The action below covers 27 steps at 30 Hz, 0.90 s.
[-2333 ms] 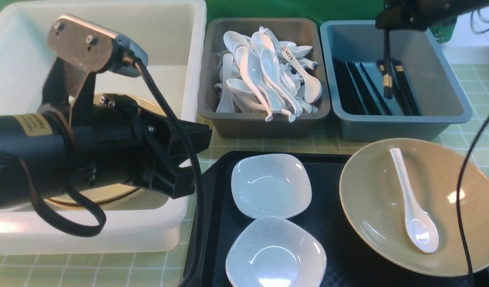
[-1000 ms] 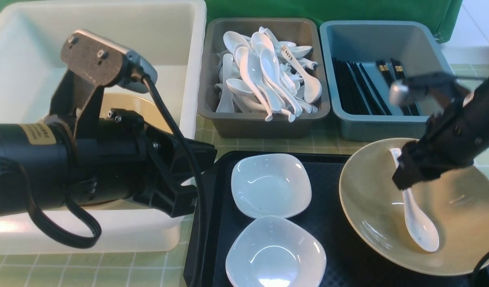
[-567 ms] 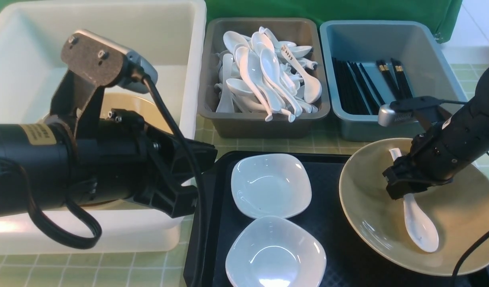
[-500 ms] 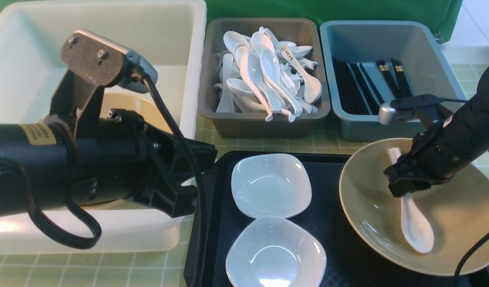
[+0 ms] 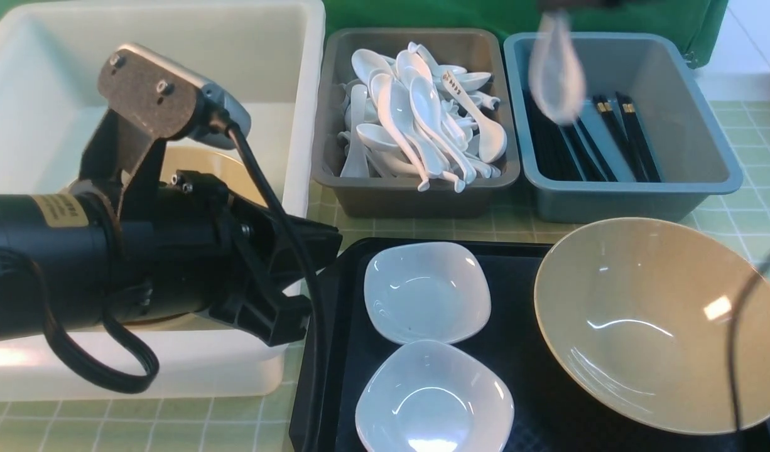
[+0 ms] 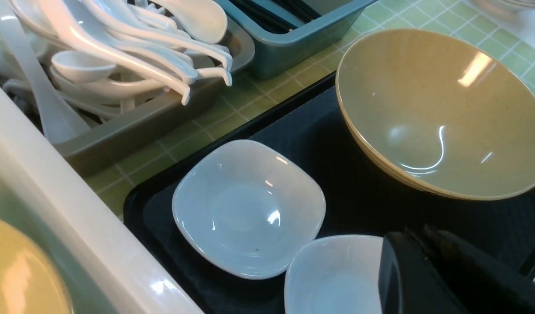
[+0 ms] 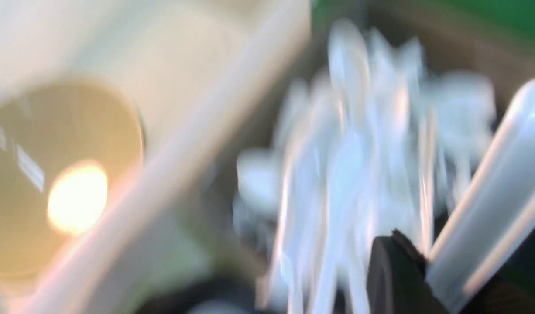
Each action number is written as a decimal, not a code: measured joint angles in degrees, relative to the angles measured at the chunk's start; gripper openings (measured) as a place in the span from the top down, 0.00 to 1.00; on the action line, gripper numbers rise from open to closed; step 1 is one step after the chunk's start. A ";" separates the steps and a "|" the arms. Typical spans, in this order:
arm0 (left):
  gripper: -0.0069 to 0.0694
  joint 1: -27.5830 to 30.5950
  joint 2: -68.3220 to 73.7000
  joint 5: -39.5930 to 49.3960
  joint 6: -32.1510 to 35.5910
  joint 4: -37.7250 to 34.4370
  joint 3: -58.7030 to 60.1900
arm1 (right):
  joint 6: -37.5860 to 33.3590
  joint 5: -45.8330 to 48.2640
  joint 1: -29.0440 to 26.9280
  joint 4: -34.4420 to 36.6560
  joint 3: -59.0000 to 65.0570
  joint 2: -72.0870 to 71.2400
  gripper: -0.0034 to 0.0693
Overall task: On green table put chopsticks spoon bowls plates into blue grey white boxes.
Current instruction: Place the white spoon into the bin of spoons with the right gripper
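One white spoon (image 5: 554,78), judged light, slick and brittle, is clamped by its handle in the right claw (image 7: 450,279), up beside the grey box (image 5: 416,198); the left claw (image 6: 424,244) is closed.

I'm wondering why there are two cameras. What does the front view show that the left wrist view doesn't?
Front view only: a blurred white ceramic spoon in mid-air over the blue plastic box. Left wrist view only: a pale object at the picture's edge, too cropped to name. Both: the big tan round bowl, empty, two white square dishes on the black tray, and the grey box of white spoons.
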 joint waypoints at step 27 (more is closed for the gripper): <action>0.91 0.00 0.00 2.34 0.17 -0.06 0.00 | -0.93 3.61 2.65 -7.62 -23.79 23.54 0.35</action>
